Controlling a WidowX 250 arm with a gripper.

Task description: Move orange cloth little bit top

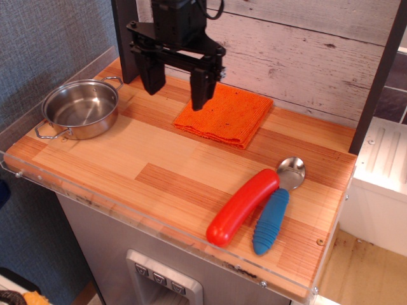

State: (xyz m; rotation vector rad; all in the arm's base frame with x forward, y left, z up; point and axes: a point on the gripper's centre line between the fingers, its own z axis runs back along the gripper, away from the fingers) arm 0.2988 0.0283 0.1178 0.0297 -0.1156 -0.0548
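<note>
The orange cloth (227, 115), a folded ribbed square, lies flat on the wooden counter (159, 166) near the back wall. My black gripper (176, 96) hangs open above the counter at the cloth's left edge. One finger (199, 91) is over the cloth's left corner and the other is over bare wood. It holds nothing.
A steel pot (81, 108) stands at the left. A red sausage-shaped toy (243, 206) and a blue-handled metal spoon (277, 206) lie at the front right. A dark post (128, 39) stands at the back left; the plank wall runs behind.
</note>
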